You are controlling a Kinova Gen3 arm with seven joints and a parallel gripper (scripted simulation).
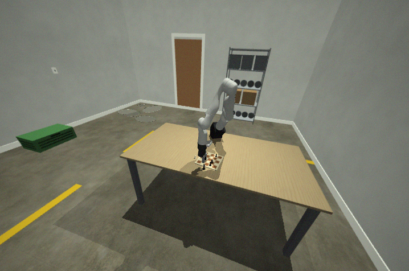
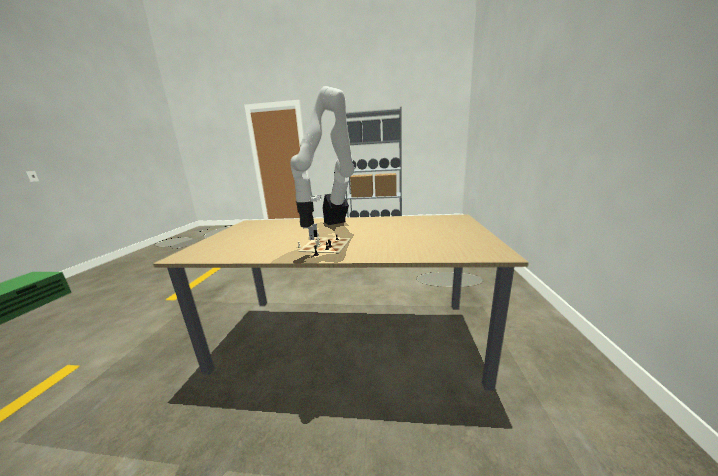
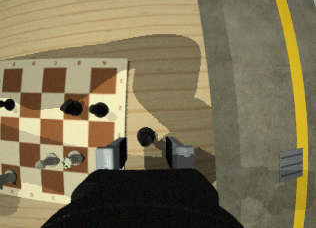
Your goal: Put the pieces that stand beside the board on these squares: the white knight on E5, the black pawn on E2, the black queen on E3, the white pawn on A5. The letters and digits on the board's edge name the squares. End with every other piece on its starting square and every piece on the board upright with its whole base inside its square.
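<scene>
My gripper [image 1: 203, 161] [image 3: 146, 148] is open, pointing down above the black queen [image 1: 203, 167] [image 2: 316, 251] [image 3: 146, 136]. The queen stands upright on the table beside the board's [image 1: 221, 157] [image 3: 122, 82] A edge, in line between the fingers in the wrist view but below them. A small black piece [image 3: 8, 104] [image 1: 216, 155], seemingly the black pawn, stands on E2. A white piece [image 3: 9, 177], seemingly the knight, stands on E5, cut by the wrist view's left edge. The white pawn [image 1: 195, 156] [image 2: 299, 244] stands on the table left of the board, outside the wrist view.
Black pieces stand on A2 [image 3: 101, 109] and B2 [image 3: 74, 107]. White pieces stand near B4 [image 3: 76, 157] and C4 [image 3: 52, 159]. E3 and A5 show no piece where visible. The table's [image 1: 259, 165] front edge is close beyond the queen.
</scene>
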